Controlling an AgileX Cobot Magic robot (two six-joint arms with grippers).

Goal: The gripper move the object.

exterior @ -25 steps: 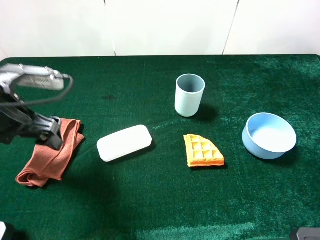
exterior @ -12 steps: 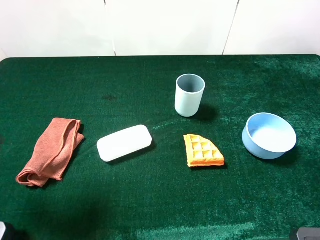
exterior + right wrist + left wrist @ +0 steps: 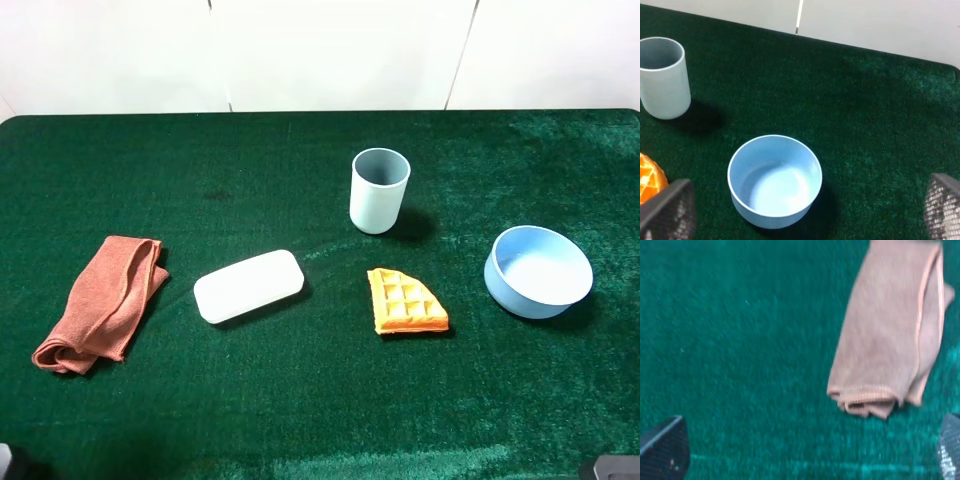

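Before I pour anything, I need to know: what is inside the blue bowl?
Nothing shows inside the blue bowl: the right wrist view looks down onto a bare, pale blue bottom. Its near inner wall is hidden by the rim. The cup stands apart behind it.

A rust-orange cloth [image 3: 101, 303] lies loosely folded lengthwise on the green desk [image 3: 300, 400], at its left side, running diagonally with its bunched end nearest the front edge. In the left wrist view the cloth [image 3: 890, 340] shows stitched hems and layered folds at one end.
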